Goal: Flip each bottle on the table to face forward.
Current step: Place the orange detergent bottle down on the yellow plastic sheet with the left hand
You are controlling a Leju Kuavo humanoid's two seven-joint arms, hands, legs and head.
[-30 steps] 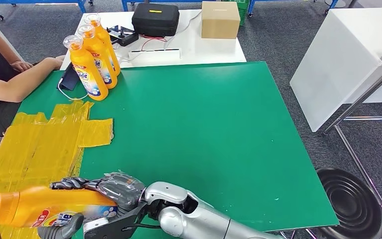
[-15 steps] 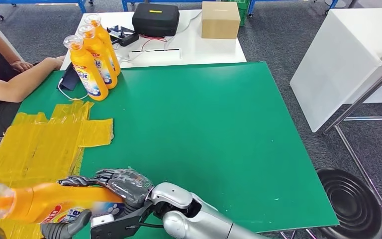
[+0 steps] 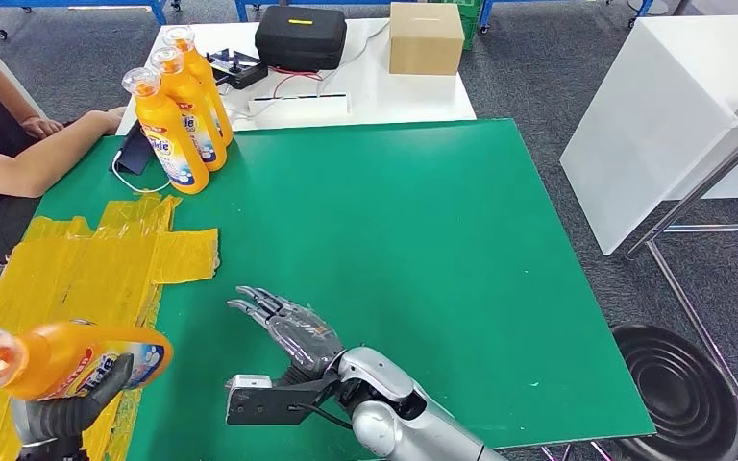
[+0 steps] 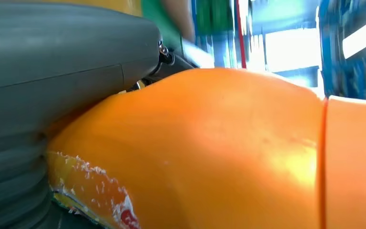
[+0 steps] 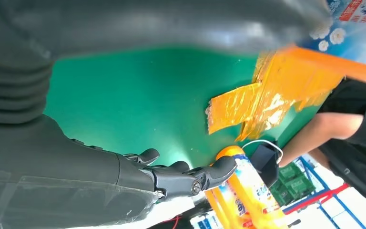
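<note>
My right hand has just let go, fingers spread, leaving the bottle gripped by my left hand at the worktop's near-left corner, ready for turning.

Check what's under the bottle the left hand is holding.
Yellow tape patch on the green table lies below the held bottle. Left hand grips it from beneath, covering its underside.
</note>
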